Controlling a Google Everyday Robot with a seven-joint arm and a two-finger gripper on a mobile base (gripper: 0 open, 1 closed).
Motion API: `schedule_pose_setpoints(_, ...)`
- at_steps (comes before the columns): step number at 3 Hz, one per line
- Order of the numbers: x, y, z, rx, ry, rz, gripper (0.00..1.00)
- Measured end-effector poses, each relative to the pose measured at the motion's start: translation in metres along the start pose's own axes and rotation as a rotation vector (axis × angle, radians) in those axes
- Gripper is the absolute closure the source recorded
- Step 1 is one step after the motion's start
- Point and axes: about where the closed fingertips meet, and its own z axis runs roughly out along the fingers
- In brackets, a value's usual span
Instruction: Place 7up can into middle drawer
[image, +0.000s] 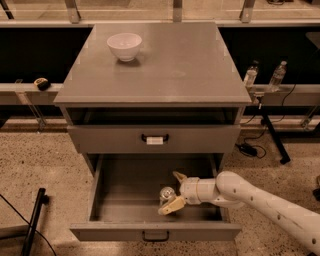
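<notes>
The middle drawer (127, 192) is pulled out at the bottom of the grey cabinet, with its dark handle on the front. The 7up can (166, 194) stands upright on the drawer floor, right of centre, its shiny silver top showing. My gripper (169, 193) reaches in from the right on a white arm. Its tan fingers (172, 205) are spread apart, one higher than the can and one in front. The can sits between them without being squeezed.
Above is a shut grey drawer (100, 140) whose handle has a white tag. A white bowl (124, 46) sits on the cabinet top. Two clear bottles (251, 74) stand on a ledge at the right. A black stand (32, 220) leans at the lower left.
</notes>
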Motion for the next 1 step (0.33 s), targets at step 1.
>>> schedule_pose_setpoints(1,-0.0266,0.0145,-0.0302,-0.055,-0.065,-0.040,0.00)
